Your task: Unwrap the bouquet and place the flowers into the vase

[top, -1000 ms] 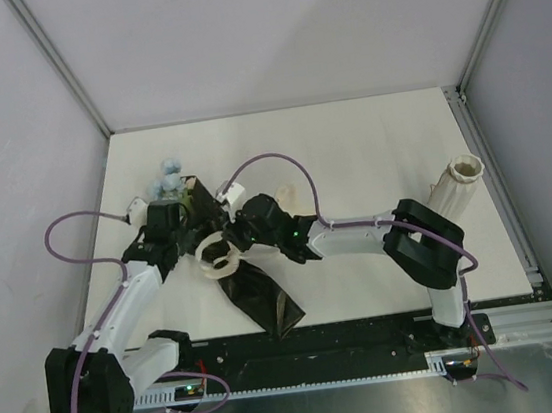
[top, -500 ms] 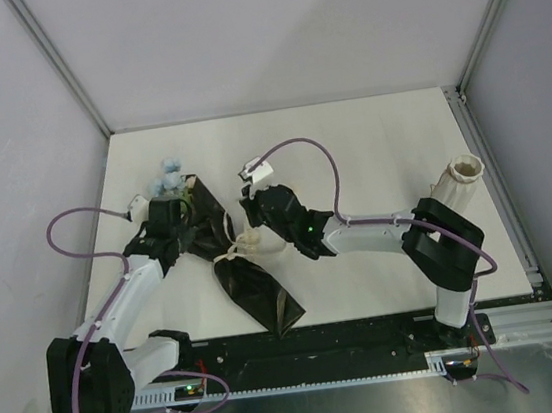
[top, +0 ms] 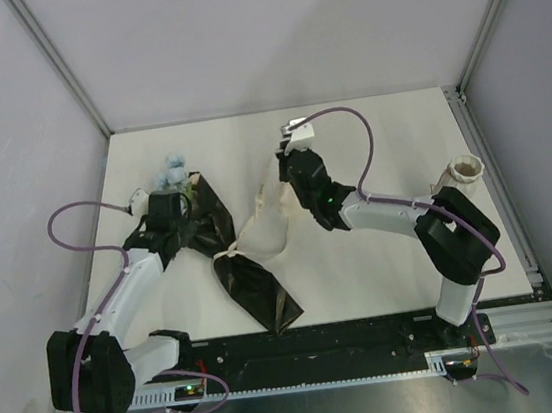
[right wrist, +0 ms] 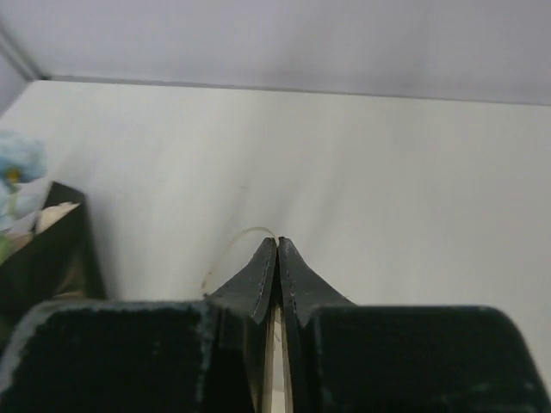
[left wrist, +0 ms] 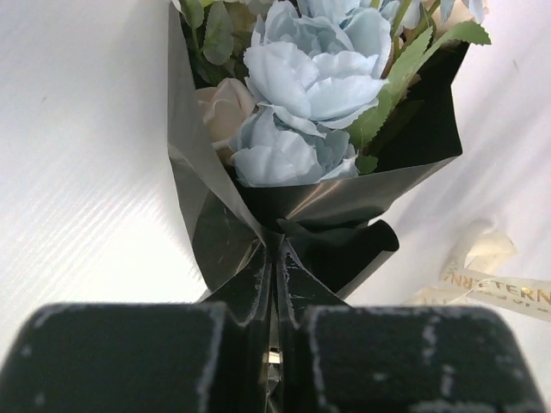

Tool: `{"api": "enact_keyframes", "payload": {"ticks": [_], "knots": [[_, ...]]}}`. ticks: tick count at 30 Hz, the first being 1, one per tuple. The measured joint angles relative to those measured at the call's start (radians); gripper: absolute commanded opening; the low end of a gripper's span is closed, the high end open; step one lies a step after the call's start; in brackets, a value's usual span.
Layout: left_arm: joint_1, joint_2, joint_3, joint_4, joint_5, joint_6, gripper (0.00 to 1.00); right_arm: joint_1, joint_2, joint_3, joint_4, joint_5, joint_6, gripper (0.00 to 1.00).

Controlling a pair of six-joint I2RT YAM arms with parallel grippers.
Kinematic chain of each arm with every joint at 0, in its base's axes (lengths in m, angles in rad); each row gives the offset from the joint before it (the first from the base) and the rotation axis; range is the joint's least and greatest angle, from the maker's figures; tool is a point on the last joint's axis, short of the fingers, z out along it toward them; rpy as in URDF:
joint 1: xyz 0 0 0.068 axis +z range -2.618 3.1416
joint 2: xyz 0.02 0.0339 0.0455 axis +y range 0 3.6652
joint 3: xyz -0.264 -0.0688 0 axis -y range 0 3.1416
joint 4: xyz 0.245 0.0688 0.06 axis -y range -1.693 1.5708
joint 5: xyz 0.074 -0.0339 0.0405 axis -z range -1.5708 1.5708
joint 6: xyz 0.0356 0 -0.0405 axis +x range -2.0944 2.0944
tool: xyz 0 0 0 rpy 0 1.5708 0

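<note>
Judged to be at the untying stage of the unwrapping, with nothing yet near the vase [top: 462, 182]. Over on the left of the counter [top: 368, 135], lying flat: the bouquet [top: 223, 253], blooms toward the far edge and tail of black paper [top: 257, 294] toward the arms. Pinched tight by the left tool [left wrist: 276, 267], jaws together on a fold of that paper just below the flowers [left wrist: 301, 77], so pinning the bundle in place. Clamped in the right tool [top: 286, 165], jaws likewise together with a cream strip showing between them in the right wrist view: the ribbon [top: 258, 224], stretched as a broad band from the waist of the bundle up and away toward the middle of the counter. Apparently not free at the waist, where a cream loop shows around the paper. Next, probably: pulling the ribbon farther from the bundle until the tie gives, holding firm on the left so as not to drag the whole bundle along; then dropping the ribbon aside, spreading the paper, and gripping the stems. Worth noting for later: the vase standing well apart, at the right edge, mouth up.
</note>
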State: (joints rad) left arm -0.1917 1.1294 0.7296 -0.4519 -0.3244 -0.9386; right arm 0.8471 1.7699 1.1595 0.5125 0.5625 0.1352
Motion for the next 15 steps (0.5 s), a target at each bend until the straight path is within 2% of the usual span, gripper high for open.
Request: {"api": "enact_keyframes", "payload": {"ticks": [3, 6, 8, 12, 15], "knots": [[0.000, 0.013, 0.023, 0.002, 0.025, 0.008, 0.46, -0.053, -0.001, 0.000, -0.050, -0.002, 0.035, 0.31], [0.000, 0.011, 0.045, 0.002, 0.048, 0.022, 0.62, -0.081, -0.016, 0.000, -0.162, -0.042, 0.081, 0.41], [0.000, 0.001, 0.052, 0.001, 0.053, 0.029, 0.67, -0.087, -0.040, -0.002, -0.245, -0.082, 0.104, 0.47], [0.000, -0.052, 0.053, -0.021, 0.072, 0.049, 0.69, -0.076, -0.109, -0.004, -0.383, -0.206, 0.147, 0.57], [0.000, -0.097, 0.063, -0.053, 0.091, 0.069, 0.69, -0.049, -0.150, -0.004, -0.442, -0.321, 0.172, 0.57]]}}
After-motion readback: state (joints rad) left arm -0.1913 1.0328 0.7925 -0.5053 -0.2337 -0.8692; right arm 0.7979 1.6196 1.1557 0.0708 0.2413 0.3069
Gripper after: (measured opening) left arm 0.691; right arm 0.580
